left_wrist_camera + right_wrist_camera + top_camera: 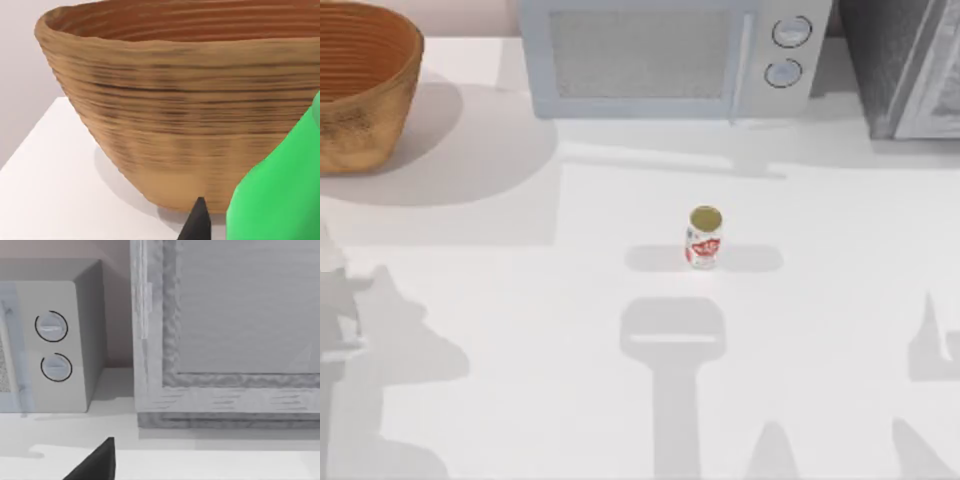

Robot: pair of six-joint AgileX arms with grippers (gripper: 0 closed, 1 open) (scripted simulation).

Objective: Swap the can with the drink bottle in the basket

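Your can (704, 237) stands upright near the middle of the worktop (520, 330), well apart from everything else, with bare surface on every side, so either arm could come down on it without brushing anything. The basket (360, 85) sits at the worktop's far left corner, and the part of its ribbed inside that the top view shows holds nothing.

Look at the left wrist view: a green rounded body (280, 185), most likely the drink bottle, sits right against the camera and just in front of the basket's tan outer wall (165, 125). A dark fingertip (197, 222) shows beside it. That closeness suggests your left jaws are holding the bottle outside the basket, though how they are set cannot be told from here.

Your right arm faces the back of the worktop, where the microwave (665, 55) stands along the far edge and a grey cabinet (905, 65) fills the far right corner. One dark fingertip (97, 462) shows in the right wrist view; whether those jaws are wide or narrow cannot be told either.

Judging by this layout, the bottle still needs setting down on open worktop, and the can has yet to go into the basket.
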